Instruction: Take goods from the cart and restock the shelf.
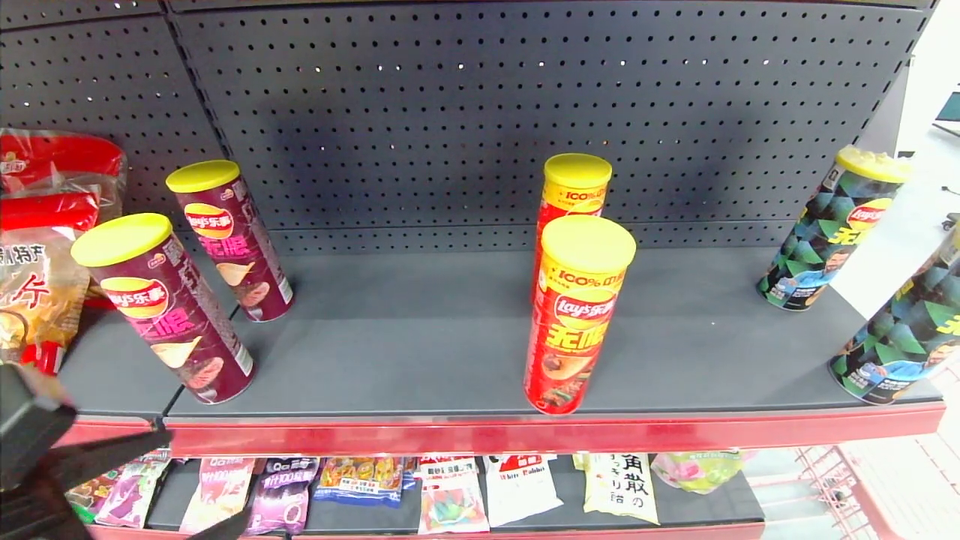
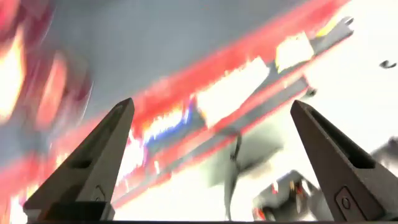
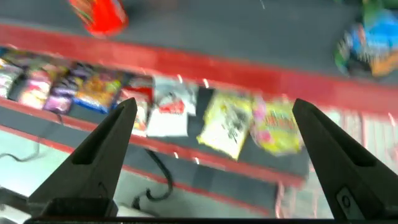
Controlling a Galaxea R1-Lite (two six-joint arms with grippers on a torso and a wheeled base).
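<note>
Left gripper (image 2: 211,104) and right gripper (image 3: 214,102) gape wide, empty. A red can (image 1: 574,315) stands at the front edge of the shelf (image 1: 420,352) (another behind).

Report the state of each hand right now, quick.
Left hand: open, holding nothing.
Right hand: open, holding nothing.

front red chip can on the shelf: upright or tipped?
Upright. The front red can stands on its base near the front edge of the shelf, with its yellow lid on top.
</note>
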